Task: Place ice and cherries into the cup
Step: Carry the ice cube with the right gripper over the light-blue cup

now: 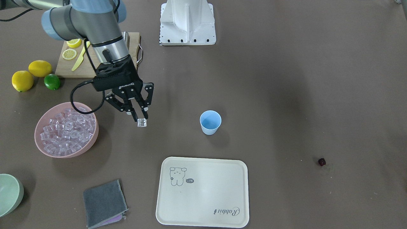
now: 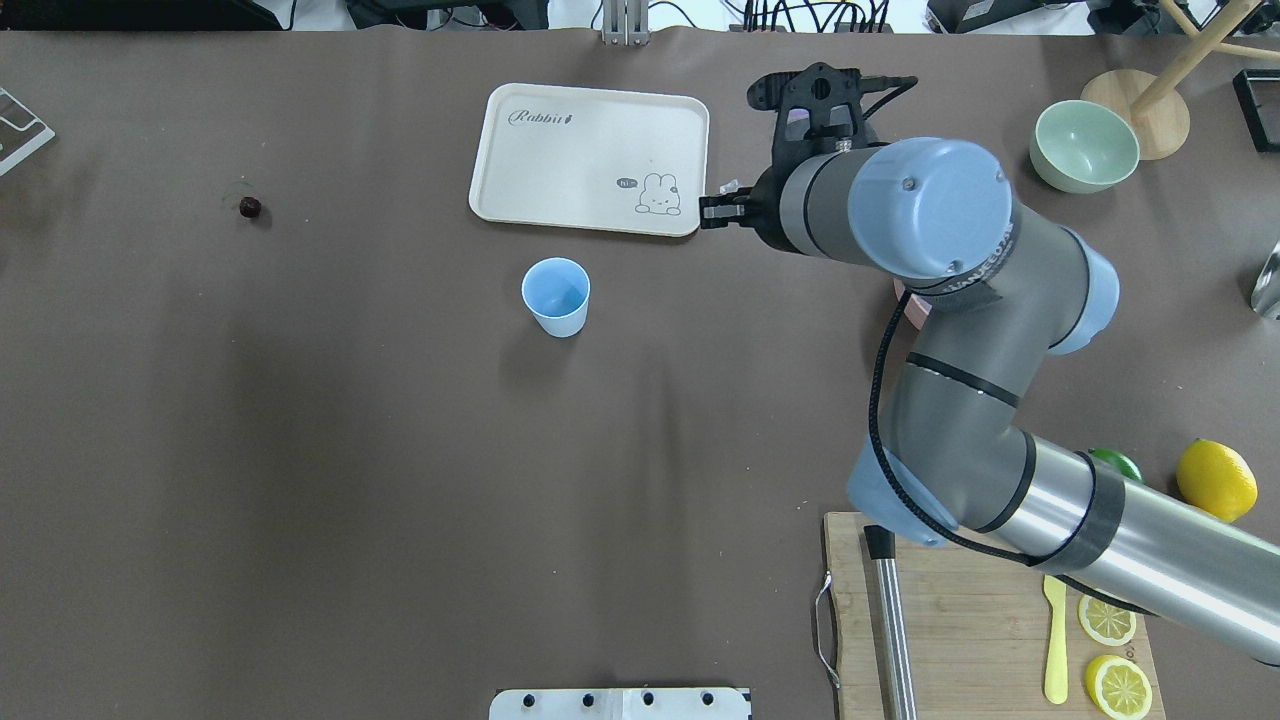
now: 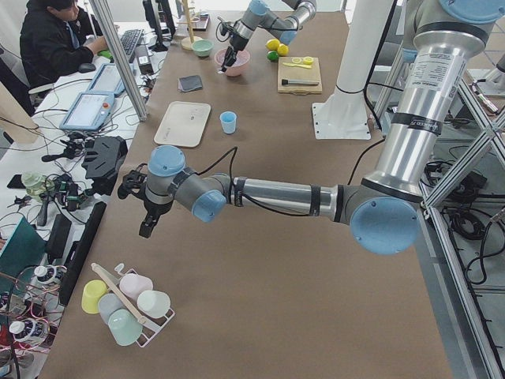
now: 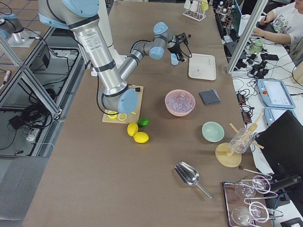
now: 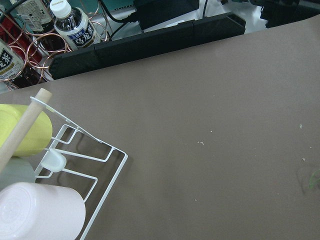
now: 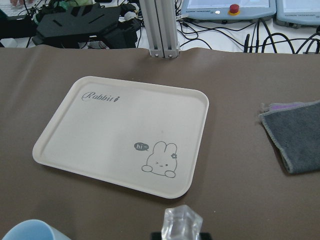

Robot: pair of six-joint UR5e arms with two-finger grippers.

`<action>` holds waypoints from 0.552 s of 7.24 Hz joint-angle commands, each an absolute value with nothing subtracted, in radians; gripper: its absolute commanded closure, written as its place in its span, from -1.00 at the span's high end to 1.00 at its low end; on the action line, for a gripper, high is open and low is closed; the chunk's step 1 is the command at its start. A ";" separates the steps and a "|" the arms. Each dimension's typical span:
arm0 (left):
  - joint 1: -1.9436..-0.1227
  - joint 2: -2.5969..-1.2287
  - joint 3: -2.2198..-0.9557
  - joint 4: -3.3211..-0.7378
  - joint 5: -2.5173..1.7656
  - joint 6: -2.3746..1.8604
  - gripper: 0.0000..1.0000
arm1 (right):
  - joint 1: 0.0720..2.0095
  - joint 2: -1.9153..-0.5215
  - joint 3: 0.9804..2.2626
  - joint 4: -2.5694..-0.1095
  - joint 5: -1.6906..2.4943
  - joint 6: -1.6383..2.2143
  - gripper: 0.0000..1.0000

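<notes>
Our right fingers [image 1: 135,114] pinch a single ice cube [image 1: 141,122] tight, well short of the cup [image 1: 210,122]; we judge it needs centring above the cup's mouth before release.

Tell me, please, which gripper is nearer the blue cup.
Right. The right gripper, holding an ice cube, hovers near the cup; the left gripper hangs far off by the table's end.

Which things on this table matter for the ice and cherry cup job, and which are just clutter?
Job: right gripper shut on an ice cube; pink bowl of ice; blue cup; cherry.
Lying about: tray; grey cloth; lemons; lime; cutting board; green bowl.
</notes>
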State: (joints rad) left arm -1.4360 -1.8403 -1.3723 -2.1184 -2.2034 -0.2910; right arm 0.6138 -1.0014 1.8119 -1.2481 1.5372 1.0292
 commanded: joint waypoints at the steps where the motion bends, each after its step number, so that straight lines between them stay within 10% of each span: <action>1: -1.436 -1.835 -1.379 -2.118 -2.204 -0.299 0.97 | 0.539 -0.959 1.798 -1.249 1.467 1.029 -1.00; 4: -1.433 -1.829 -1.397 -2.120 -2.201 -0.301 0.97 | 0.502 -0.858 1.699 -1.252 1.412 1.028 -1.00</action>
State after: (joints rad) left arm -1.4343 -1.8311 -1.3860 -2.1198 -2.2010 -0.3000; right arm 0.5166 -0.9039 1.7521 -1.2540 1.4356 1.0290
